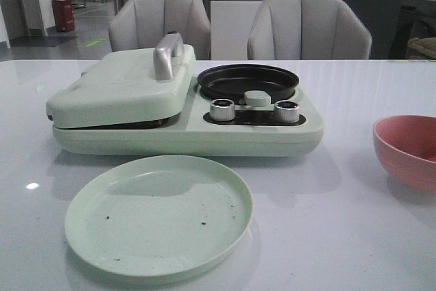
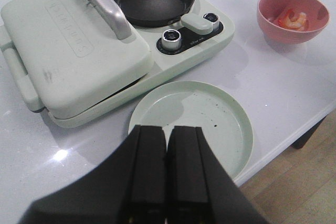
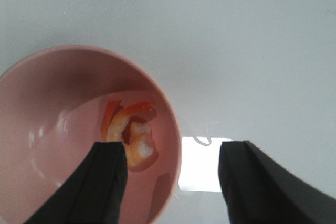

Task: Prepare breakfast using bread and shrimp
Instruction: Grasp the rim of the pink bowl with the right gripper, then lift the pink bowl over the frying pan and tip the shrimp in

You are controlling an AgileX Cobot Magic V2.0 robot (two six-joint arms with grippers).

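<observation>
— Front: what's on the table?

— Cooker (image 1: pixel 184 110), lid (image 1: pixel 119 86) down, pan (image 1: pixel 247 80) empty. Plate (image 1: pixel 159 215) in front, only crumbs. Bowl (image 1: pixel 409 149) at right. I see no bread.

— Left wrist?

— Left gripper (image 2: pixel 167 169) pressed together, empty, above the plate (image 2: pixel 210 114). Shrimp (image 2: pixel 294 20) in bowl (image 2: pixel 292 14).

— Right wrist?

— Right gripper (image 3: pixel 173 182) spread apart over the bowl's rim (image 3: pixel 170 119); shrimp (image 3: pixel 134 135) inside.

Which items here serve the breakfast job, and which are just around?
Job:
- shrimp in pink bowl
- green plate, bare
- green cooker, lid down, with black pan

Bystanders:
- two grey chairs
- table

Bread: not visible.
</observation>
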